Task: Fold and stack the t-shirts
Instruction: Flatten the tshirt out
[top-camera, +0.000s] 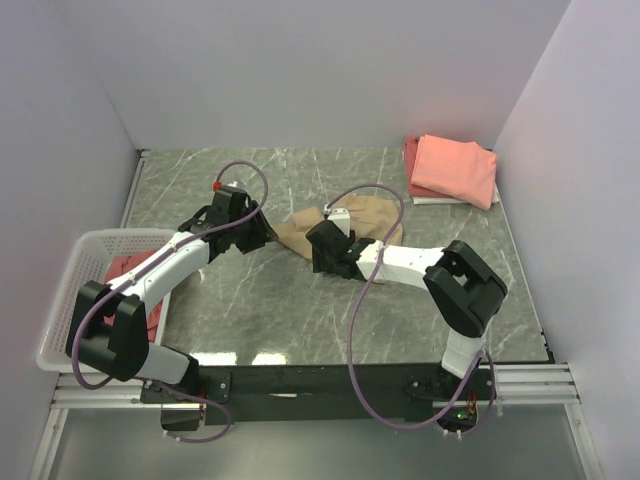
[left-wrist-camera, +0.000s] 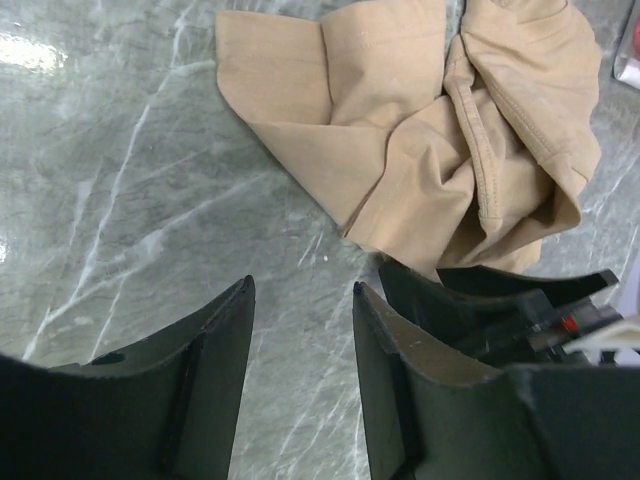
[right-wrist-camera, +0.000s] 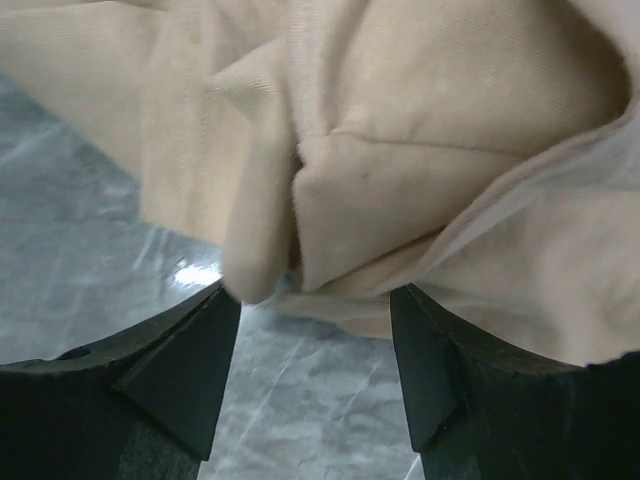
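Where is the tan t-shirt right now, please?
Top view: the tan t-shirt lies crumpled mid-table, right of the left gripper, with the right gripper at its edge.

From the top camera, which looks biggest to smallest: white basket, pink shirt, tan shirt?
Largest: white basket.
Then the pink shirt and tan shirt look about alike. The right pincer covers part of the tan one, so I can't rank them.

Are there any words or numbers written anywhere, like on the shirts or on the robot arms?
None: no word, number or logo can be read in any view.
The tan t-shirt is plain cloth with no print.
The folded pink shirts show no print.
The white basket, the left arm and the right arm carry no label that can be read.
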